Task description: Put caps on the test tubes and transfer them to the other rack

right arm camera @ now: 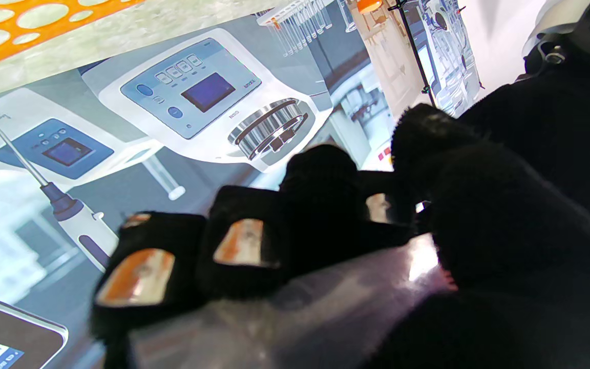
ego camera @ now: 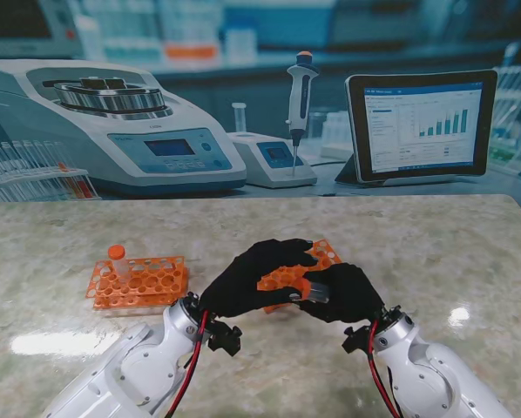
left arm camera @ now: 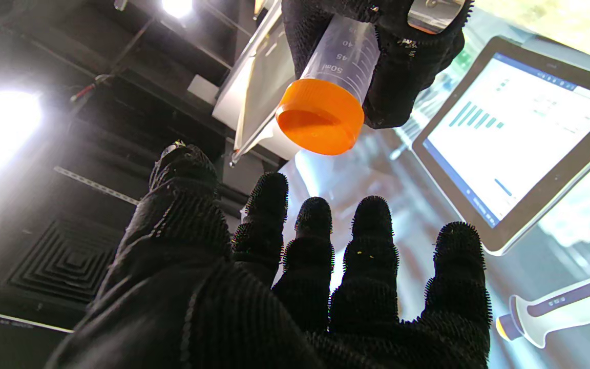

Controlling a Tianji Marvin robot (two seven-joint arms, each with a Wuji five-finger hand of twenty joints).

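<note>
Both arms rose from the near edge. Right hand [ego camera: 343,294] clasped a capped test tube [left arm camera: 333,77] above the tabletop [ego camera: 435,252]; left hand [ego camera: 247,279] hovered beside it, fingers [left arm camera: 372,241] spread and empty. Farther left, an orange rack [ego camera: 138,283] carried another capped tube [ego camera: 118,259].

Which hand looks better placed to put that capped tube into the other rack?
The right hand: it already grips the capped tube, orange cap on. The left hand is open, holding nothing, and the left rack stands upright.
</note>
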